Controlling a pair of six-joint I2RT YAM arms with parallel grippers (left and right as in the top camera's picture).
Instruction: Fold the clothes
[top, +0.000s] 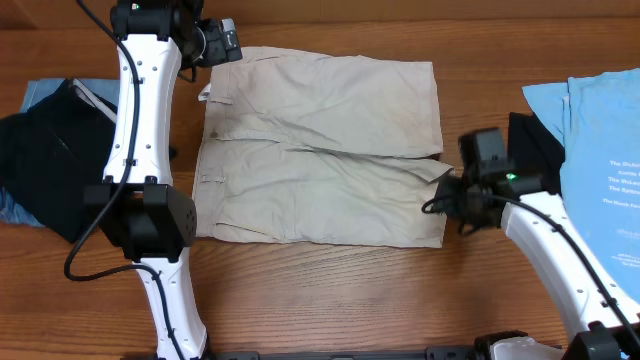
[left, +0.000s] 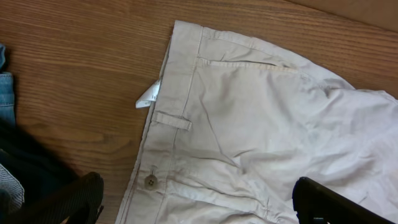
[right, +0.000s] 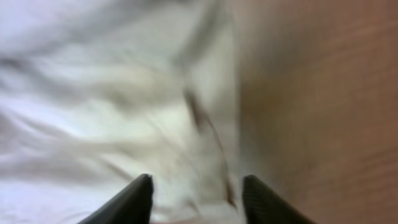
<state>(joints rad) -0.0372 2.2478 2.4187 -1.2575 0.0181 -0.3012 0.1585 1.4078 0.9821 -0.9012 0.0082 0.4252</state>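
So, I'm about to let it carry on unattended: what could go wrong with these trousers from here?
The right gripper has its jaws apart at the leg hem of the beige trousers, and that wrist view is blurred: they may pinch only one layer or miss. The left gripper is open above the waistband, holding nothing, so a pull could drag the whole garment askew.

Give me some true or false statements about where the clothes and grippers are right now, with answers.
1. The pale beige fabric trousers lie spread out on the wooden table. True.
2. The light blue white-lettered T-shirt lies on the left arm's side. False: it lies on the right arm's side.
3. The left gripper is clamped on the waistband. False: it hangs open above the waistband, holding nothing.
4. A white label sticks out beside the waistband. True.
5. Black fabric garments are piled on the left arm's side. True.
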